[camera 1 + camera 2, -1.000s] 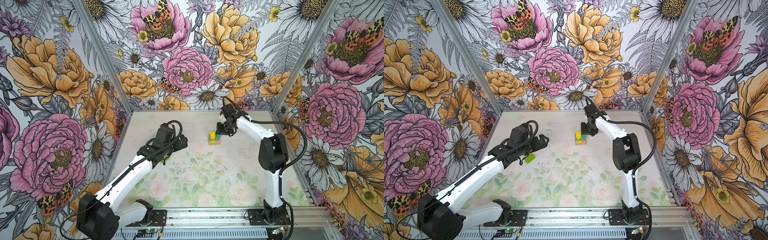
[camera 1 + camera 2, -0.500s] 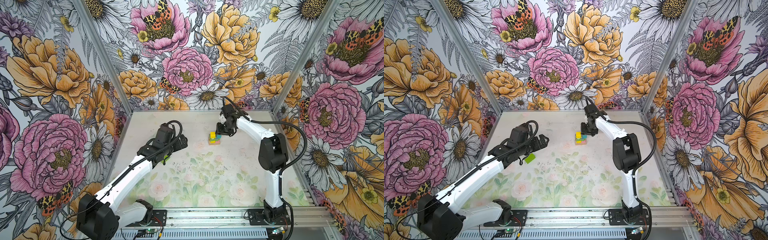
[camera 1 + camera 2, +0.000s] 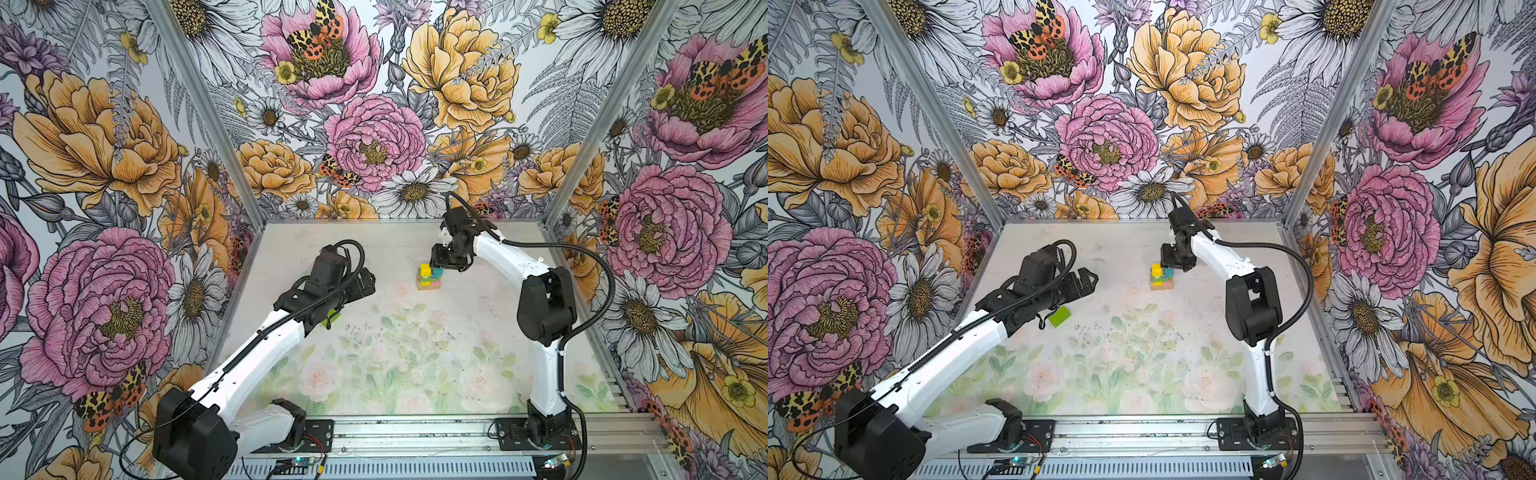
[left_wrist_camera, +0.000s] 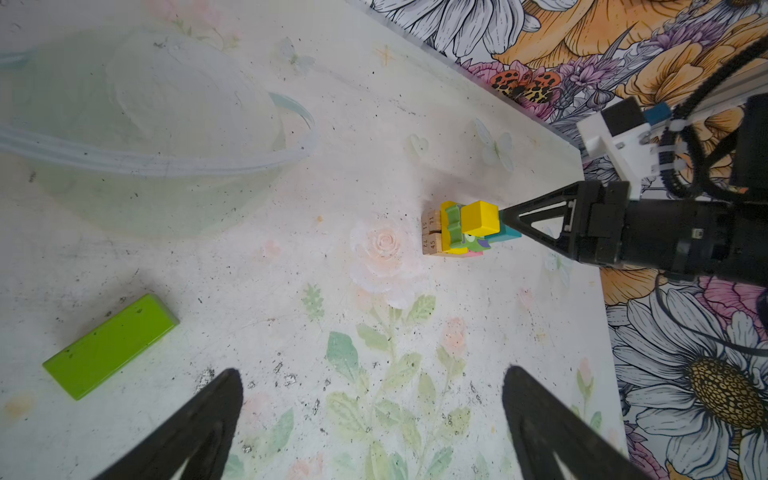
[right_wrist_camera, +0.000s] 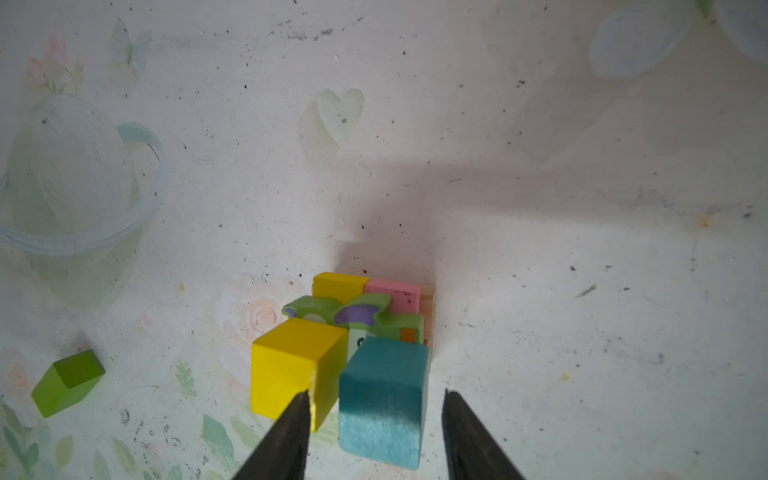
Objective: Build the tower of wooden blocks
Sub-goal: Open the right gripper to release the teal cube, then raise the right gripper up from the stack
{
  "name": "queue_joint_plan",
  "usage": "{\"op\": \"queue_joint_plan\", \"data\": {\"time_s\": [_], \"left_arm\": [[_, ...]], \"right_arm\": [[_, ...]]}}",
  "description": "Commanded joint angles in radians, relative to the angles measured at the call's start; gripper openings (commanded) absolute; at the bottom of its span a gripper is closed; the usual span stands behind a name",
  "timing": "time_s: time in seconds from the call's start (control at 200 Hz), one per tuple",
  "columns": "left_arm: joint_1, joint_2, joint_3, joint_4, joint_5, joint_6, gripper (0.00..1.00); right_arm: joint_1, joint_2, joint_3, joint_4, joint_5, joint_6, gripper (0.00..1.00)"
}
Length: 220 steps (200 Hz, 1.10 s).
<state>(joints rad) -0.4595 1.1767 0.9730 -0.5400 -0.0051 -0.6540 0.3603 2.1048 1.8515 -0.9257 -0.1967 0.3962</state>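
Reaching down over the tower (image 3: 429, 277), right tool (image 5: 377, 392) spread astride teal cube (image 5: 384, 370), left tool (image 4: 372, 370) spread

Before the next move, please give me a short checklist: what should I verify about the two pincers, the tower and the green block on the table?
1. Right pincer open, with a gap on each side of the teal cube: ok.
2. Its finger clear of the yellow cube: cannot tell, as they overlap in the wrist view.
3. Teal cube resting on the tower beside the yellow cube: ok.
4. Tower upright: ok in both top views.
5. Left pincer open and empty: ok.
6. Green block lying free on the table, apart from the tower: ok.
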Motion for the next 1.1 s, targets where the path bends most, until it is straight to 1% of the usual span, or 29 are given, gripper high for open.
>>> {"op": "queue_joint_plan", "data": {"time_s": [0.0, 0.05, 0.075, 0.225, 0.59, 0.7, 0.78, 0.87, 1.016, 1.096], "left_arm": [[0.013, -0.007, 0.032, 0.021, 0.022, 0.017, 0.99], [0.012, -0.013, 0.029, 0.017, 0.015, 0.013, 0.99], [0.013, -0.017, 0.029, 0.016, 0.010, 0.013, 0.99], [0.022, -0.044, 0.020, 0.012, 0.009, 0.013, 0.99], [0.041, -0.105, -0.013, 0.002, 0.014, 0.013, 0.99], [0.054, -0.117, -0.021, 0.003, 0.023, 0.013, 0.99], [0.059, -0.120, -0.023, 0.003, 0.032, 0.016, 0.99], [0.065, -0.121, -0.023, 0.003, 0.037, 0.019, 0.99], [0.075, -0.120, -0.023, 0.002, 0.045, 0.025, 0.99], [0.080, -0.119, -0.025, 0.005, 0.047, 0.025, 0.99]], "right_arm": [[0.003, -0.050, 0.025, -0.005, 0.008, -0.005, 0.86], [0.008, -0.060, 0.024, -0.007, 0.019, -0.008, 0.98], [0.011, -0.064, 0.023, -0.008, 0.025, -0.008, 0.99], [0.027, -0.059, 0.036, -0.025, 0.033, -0.001, 1.00], [0.071, 0.017, 0.087, -0.055, 0.018, 0.024, 1.00], [0.076, 0.027, 0.099, -0.063, 0.020, 0.027, 0.98], [0.077, 0.037, 0.106, -0.082, 0.048, 0.038, 0.97], [0.078, 0.026, 0.100, -0.084, 0.069, 0.037, 0.98], [0.083, 0.020, 0.123, -0.084, 0.042, 0.020, 0.98], [0.089, 0.014, 0.139, -0.088, 0.047, 0.015, 0.98]]}}
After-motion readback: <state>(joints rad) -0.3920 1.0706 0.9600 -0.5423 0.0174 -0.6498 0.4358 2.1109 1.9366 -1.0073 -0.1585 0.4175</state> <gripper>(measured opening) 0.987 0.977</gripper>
